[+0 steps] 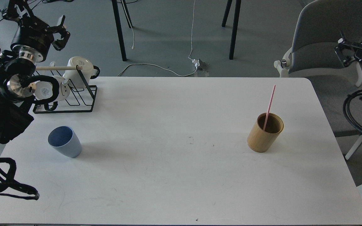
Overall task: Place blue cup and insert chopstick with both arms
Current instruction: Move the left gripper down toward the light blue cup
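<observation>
The blue cup [65, 142] stands upright on the white table [181, 175] at the left, with nothing inside that I can see. Far to the right, the pink chopstick [269, 105] leans inside a tan bamboo cylinder [265, 132]. My left gripper [62, 31] is raised above the table's back left corner, well behind the cup, open and empty. My right arm's end [346, 51] is at the right edge of the view, off the table and beyond the cylinder; its fingers are too dark and small to tell apart.
A black wire rack [74, 102] with white mugs [79, 70] and a pale wooden dowel sits at the back left, just under my left gripper. A grey chair [322, 40] stands past the table's back right corner. Black furniture legs and cables lie on the floor behind.
</observation>
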